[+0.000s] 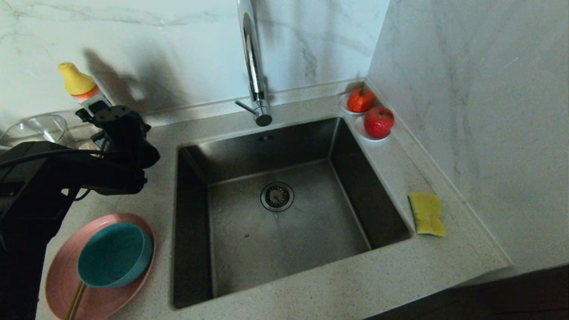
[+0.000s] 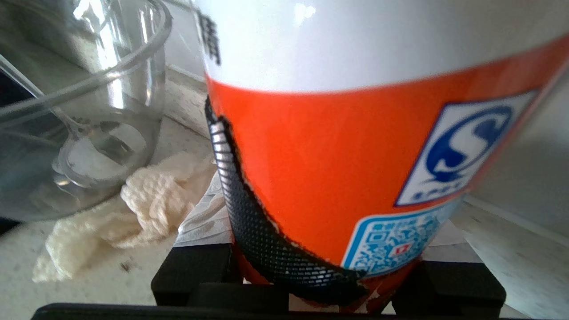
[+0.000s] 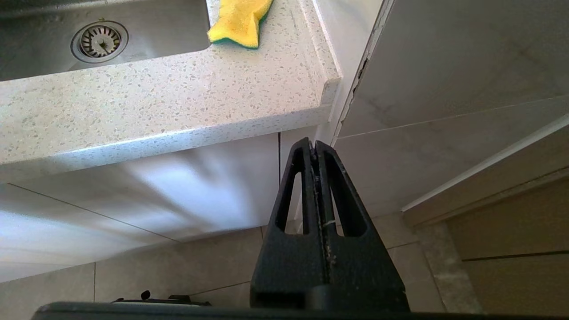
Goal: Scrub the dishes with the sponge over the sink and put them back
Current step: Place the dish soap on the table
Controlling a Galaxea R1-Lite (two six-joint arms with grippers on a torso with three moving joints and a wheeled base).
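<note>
- Speckled pale counter [image 1: 311,284] wraps around the dark steel sink [image 1: 284,222], with marble wall behind and on the right, and the chrome tap [image 1: 253,66] standing at the back edge.
- Left gripper [image 1: 100,111] is up at the back left corner of the counter, clamped around a bottle [image 2: 355,133] with an orange and white label and a yellow cap. In the left wrist view the bottle fills the space between the black fingers [image 2: 191,271], so it's gripping that, not a dish.
- Glass bowl [image 2: 80,102] sits just beside the bottle, with a beige rag [image 2: 133,209] crumpled against its base.
- Pink plate [image 1: 115,293] is on the counter left of the sink, near the front edge. Teal bowl [image 1: 113,255] sits on it, tipped a bit, and a thin stick pokes out from under the bowl.
- Sponge [image 1: 426,213] lies on the counter right of the sink, yellow side up, well apart from both arms.
- Two red fruits on white saucers [image 1: 371,133] sit in the back right corner.
- Right gripper [image 3: 316,146] is out past the front edge of the counter, higher than the counter top, fingers pressed together, nothing in them.
</note>
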